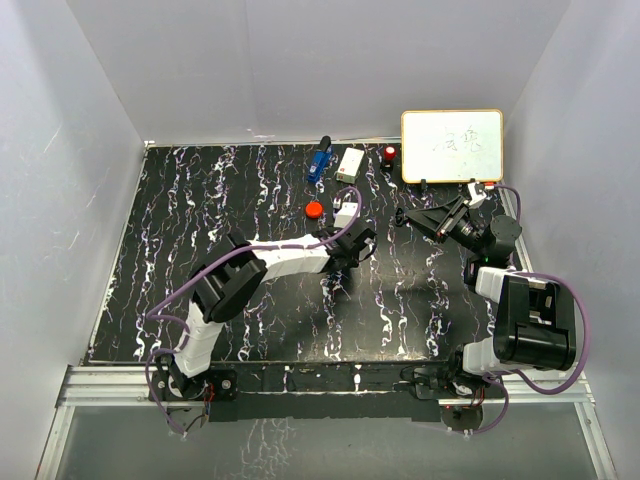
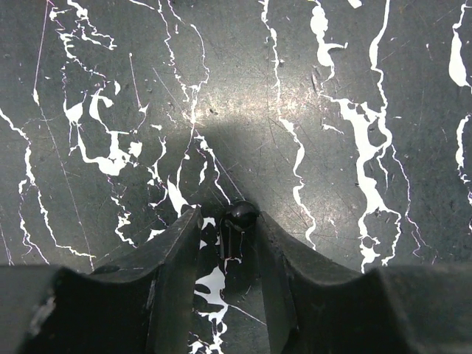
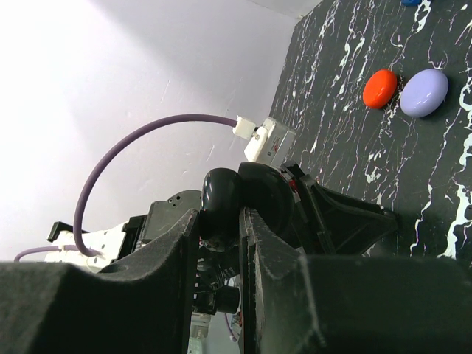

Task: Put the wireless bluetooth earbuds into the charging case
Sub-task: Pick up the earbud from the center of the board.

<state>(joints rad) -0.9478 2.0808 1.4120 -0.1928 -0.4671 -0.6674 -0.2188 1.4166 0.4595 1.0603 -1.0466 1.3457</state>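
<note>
A: What is worrying you here?
B: My left gripper (image 2: 227,221) is standing part open astride the black earbud (image 2: 240,214) lying on the worktop (image 2: 332,184). One finger seems to be touching it, so an uneven squeeze is risking flicking it away
A: And around you?
B: My right gripper (image 3: 221,221) is clamping the black charging case (image 3: 220,193), well apart. The red case (image 3: 380,88) and lavender case (image 3: 424,92) are sitting beyond, nothing blocking
</note>
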